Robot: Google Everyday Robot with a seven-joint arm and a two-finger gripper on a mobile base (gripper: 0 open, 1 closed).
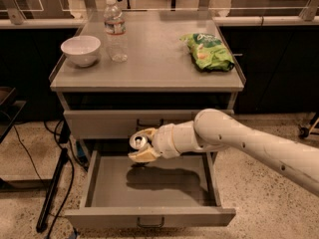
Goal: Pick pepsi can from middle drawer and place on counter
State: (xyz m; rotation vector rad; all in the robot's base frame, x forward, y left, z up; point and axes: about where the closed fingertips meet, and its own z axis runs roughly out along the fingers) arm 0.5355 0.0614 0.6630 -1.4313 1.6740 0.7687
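My gripper point(141, 146) is over the back left part of the open middle drawer point(149, 216), just below the closed drawer front above it. Its pale fingers are shut on the pepsi can point(137, 142), which lies tilted with its silver top and pull tab facing the camera; the can's dark-blue body is mostly hidden by the fingers. The can is held above the drawer floor. The counter point(154, 63) is the grey cabinet top above, at the middle of the view.
On the counter stand a white bowl point(80, 50) at the left, a clear water bottle point(115, 29) beside it and a green chip bag point(207, 51) at the right. A closed top drawer point(104, 122) sits above the open one. Black cables and a stand leg point(52, 188) lie left.
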